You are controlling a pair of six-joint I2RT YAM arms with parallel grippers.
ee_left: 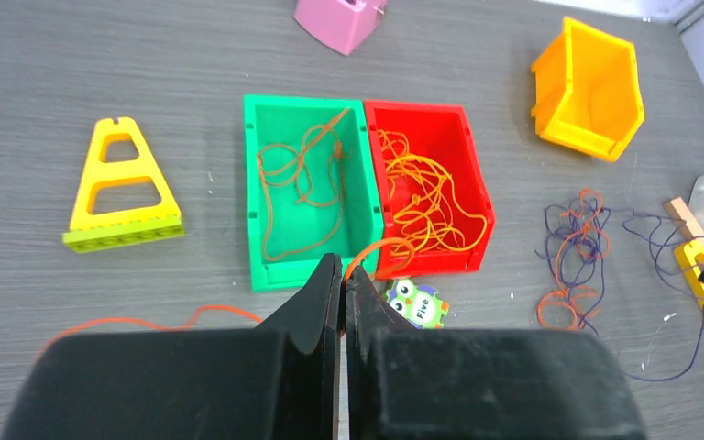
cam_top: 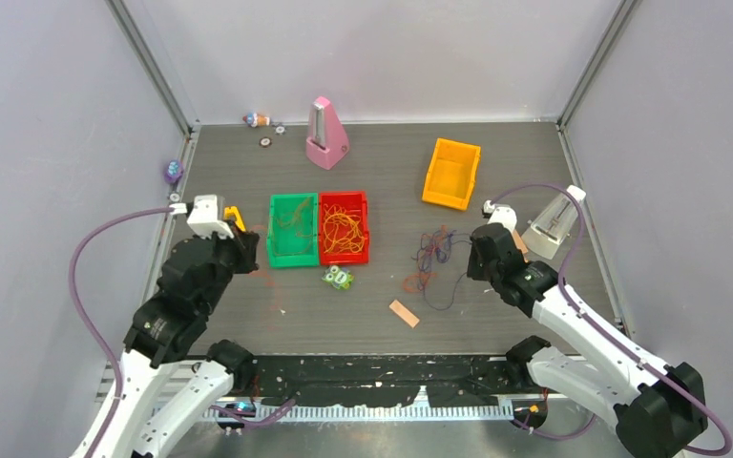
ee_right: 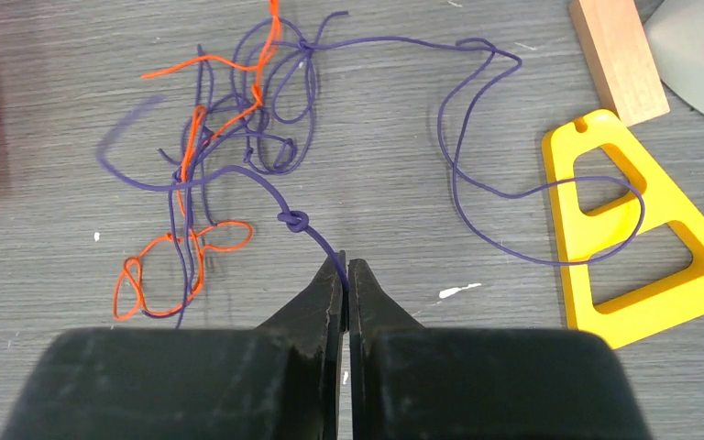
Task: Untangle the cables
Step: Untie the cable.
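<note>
A tangle of purple and orange cables [cam_top: 434, 258] lies on the table right of centre; it also shows in the right wrist view [ee_right: 229, 156] and the left wrist view [ee_left: 573, 247]. My right gripper [ee_right: 346, 266] is shut on a purple strand [ee_right: 295, 221] with a knot, just near of the tangle. My left gripper [ee_left: 342, 275] is shut on an orange strand [ee_left: 380, 246] that loops toward the red bin [ee_left: 478, 188]. The red bin holds orange cables [ee_left: 426, 202]. The green bin [ee_left: 249, 165] holds an orange-brown cable [ee_left: 298, 183]. Another orange strand [ee_left: 147, 323] trails left over the table.
A yellow bin [cam_top: 451, 172] and a pink block [cam_top: 325, 134] stand at the back. An owl tile [cam_top: 338, 278] and a wooden strip [cam_top: 404, 313] lie near the bins. A yellow triangular piece [ee_right: 632, 247] and a wood block [ee_right: 619, 55] lie right of the tangle.
</note>
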